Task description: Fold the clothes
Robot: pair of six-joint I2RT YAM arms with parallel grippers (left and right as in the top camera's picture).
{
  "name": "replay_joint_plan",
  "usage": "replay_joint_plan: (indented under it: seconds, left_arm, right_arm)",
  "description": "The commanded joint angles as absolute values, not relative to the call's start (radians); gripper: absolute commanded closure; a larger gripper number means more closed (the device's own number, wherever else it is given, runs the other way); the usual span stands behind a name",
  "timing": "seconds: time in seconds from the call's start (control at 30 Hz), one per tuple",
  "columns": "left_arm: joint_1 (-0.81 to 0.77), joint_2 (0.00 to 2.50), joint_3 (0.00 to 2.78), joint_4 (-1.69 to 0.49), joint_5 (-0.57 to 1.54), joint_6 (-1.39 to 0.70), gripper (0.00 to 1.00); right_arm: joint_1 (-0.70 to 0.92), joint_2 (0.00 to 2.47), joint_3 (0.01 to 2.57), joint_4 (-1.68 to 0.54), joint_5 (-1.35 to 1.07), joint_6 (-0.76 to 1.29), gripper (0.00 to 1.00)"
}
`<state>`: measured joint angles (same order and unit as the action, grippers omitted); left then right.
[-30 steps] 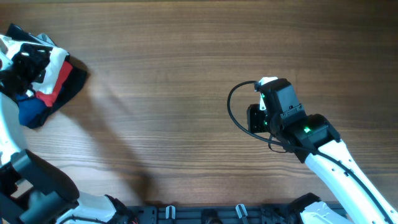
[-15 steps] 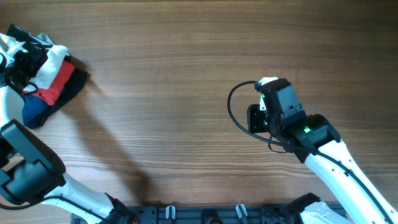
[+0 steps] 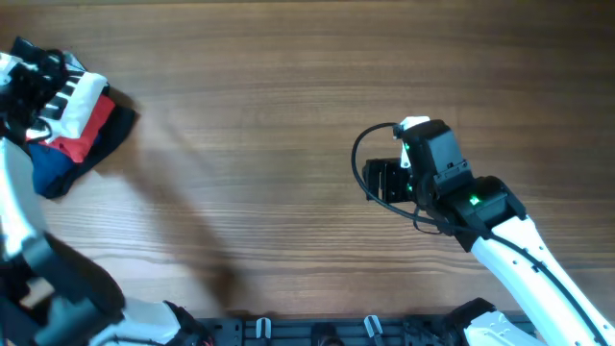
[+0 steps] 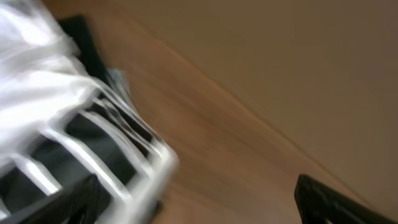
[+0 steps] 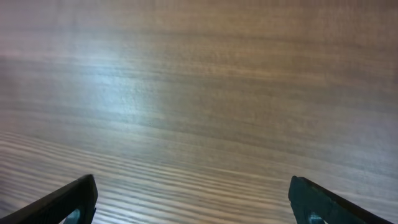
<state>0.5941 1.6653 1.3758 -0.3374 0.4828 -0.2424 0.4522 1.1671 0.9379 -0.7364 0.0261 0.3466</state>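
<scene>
While the right tool (image 5: 193, 190) gapes afar, clothes (image 4: 53, 99) lie beneath the spread left tool (image 4: 196, 186).

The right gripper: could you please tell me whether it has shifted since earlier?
No. The right gripper holds the same spot on the table; only its jaws have opened.

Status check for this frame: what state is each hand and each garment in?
white striped shirt: bunched, lying on the other garments
red garment: under the shirt, partly covered
navy garment: partly covered by the red one
left hand: open, at the shirt's edge
right hand: open, empty, above bare table
</scene>
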Motion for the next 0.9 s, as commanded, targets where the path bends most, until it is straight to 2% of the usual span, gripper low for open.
replay_joint_plan:
  seconds: [0.0, 0.1, 0.2, 0.37, 0.47, 0.6, 0.7, 0.87]
  left_arm:
    - [0.448, 1.559, 1.394, -0.444, 0.443, -0.198, 0.0]
    - [0.304, 1.537, 1.394, -0.55, 0.424, -0.187, 0.0]
    - [0.139, 1.537, 1.394, -0.682, 0.353, -0.185, 0.0]
    - [-0.049, 1.537, 1.394, -0.943, 0.191, -0.086, 0.0]
    - [-0.072, 1.528, 1.394, -1.1, 0.167, -0.086, 0.0]
    - [-0.071, 1.43, 1.393, -1.204, 0.174, -0.086, 0.0]
    - [-0.071, 1.306, 1.373, -1.2, 0.178, -0.086, 0.0]
    - [-0.071, 1.006, 1.194, -1.06, 0.177, -0.086, 0.0]
  right_arm:
    - [0.45, 1.155, 0.953, -0.685, 0.004, 0.347, 0.01]
    - [0.437, 1.156, 0.953, -0.618, 0.022, 0.347, 0.0]
    - [0.343, 1.165, 0.956, -0.575, 0.019, 0.338, 0.01]
    - [0.187, 1.206, 1.006, -0.646, -0.053, 0.149, 0.01]
    - [0.167, 1.187, 1.029, -0.728, -0.043, 0.163, 0.01]
    - [0.167, 1.074, 1.029, -0.813, -0.042, 0.198, 0.0]
    - [0.167, 0.966, 1.026, -0.853, -0.032, 0.248, 0.01]
    - [0.167, 0.689, 0.961, -0.879, 0.122, 0.374, 0.01]
